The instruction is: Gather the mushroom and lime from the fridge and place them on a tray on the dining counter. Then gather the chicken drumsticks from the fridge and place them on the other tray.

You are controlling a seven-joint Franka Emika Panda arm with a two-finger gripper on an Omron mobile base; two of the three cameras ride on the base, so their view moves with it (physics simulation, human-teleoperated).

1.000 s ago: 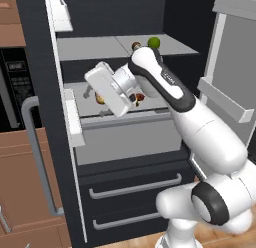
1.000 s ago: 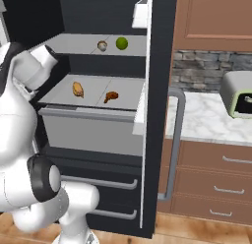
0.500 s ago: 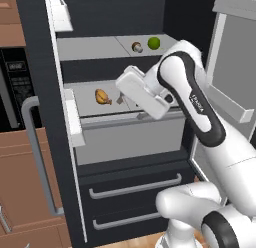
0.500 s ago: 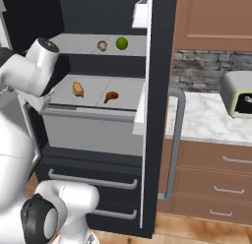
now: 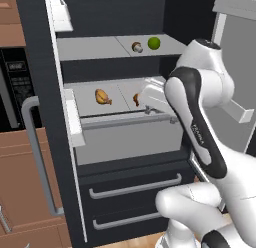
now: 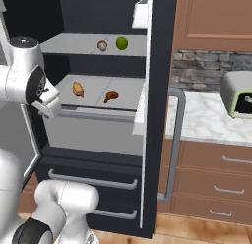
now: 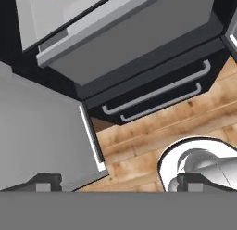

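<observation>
While looking from left base: mushroom (image 5: pixel 136 47) and lime (image 5: pixel 154 42) side by side on upper fridge shelf at 12 o'clock; two chicken drumsticks (image 5: pixel 102 96) on the shelf below. From right base: mushroom at 11 o'clock, lime beside. From hand: gripper (image 7: pixel 118 182) spread wide, holding nothing, above wooden floor (image 7: pixel 152 127).
</observation>
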